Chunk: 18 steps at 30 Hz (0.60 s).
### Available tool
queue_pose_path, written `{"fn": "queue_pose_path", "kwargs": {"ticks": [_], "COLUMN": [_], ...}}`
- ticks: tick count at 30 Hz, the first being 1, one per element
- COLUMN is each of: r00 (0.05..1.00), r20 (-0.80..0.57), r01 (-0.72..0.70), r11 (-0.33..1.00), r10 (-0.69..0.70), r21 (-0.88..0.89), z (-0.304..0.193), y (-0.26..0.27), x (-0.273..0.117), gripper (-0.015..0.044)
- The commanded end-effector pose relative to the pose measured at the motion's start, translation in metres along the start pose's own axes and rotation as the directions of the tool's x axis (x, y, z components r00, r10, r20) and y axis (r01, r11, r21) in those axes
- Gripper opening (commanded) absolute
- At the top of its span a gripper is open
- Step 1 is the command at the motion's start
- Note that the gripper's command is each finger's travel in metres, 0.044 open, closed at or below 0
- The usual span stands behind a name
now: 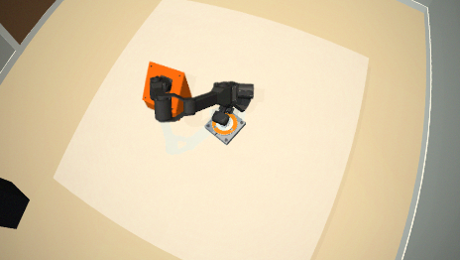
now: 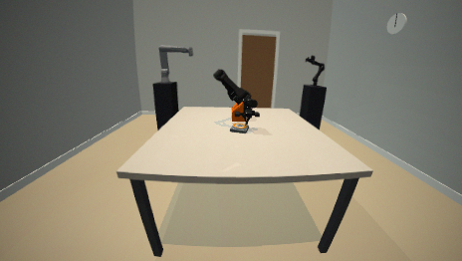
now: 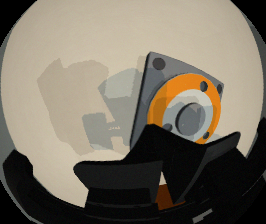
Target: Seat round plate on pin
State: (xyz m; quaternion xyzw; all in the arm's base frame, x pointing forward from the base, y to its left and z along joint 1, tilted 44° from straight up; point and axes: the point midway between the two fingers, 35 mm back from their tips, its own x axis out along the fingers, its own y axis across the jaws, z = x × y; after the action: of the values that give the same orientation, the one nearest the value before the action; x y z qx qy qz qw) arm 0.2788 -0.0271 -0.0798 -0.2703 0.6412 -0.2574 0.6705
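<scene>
The jaws of the black parallel-jaw gripper (image 3: pixel 162 163) are closed tight with nothing between them, the two fingers pressed into one blunt point that, in the wrist view, overlaps the 6 o'clock edge of the round orange plate with its pale inner ring (image 3: pixel 184 115); whether the tips actually touch the plate cannot be told. The plate sits around the grey central post (image 3: pixel 190 119) on the square grey metal base with dark corner screws (image 3: pixel 158 64), and in the top view this base lies just at 4 o'clock of the gripper head, near the middle of the pale tabletop (image 1: pixel 297 121). A small dark hole (image 3: pixel 205 87) shows on the orange ring at about 1 o'clock of the post, but the orange tab, the pin and any tilt of the plate are too small or hidden to make out. By my judgement the work is at an early stage: the closed fingers look set to push the plate round, while turning it until the hole meets the pin, letting it drop flat and backing the arm away all remain. The only holder here is the base, which carries the plate alone.
</scene>
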Motion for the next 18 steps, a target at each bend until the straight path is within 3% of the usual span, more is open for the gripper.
{"fn": "queue_pose_path", "kwargs": {"ticks": [1,18], "r00": [1.000,1.000], "r20": [-0.017,-0.017], "r01": [0.004,0.004], "r11": [1.000,1.000], "r10": [-0.004,-0.004], "r21": [-0.011,-0.012], "z": [-0.0082,-0.0124], "y": [-0.0007,-0.0012], "x": [0.0020,0.0020], "gripper": [0.0000,0.0000]}}
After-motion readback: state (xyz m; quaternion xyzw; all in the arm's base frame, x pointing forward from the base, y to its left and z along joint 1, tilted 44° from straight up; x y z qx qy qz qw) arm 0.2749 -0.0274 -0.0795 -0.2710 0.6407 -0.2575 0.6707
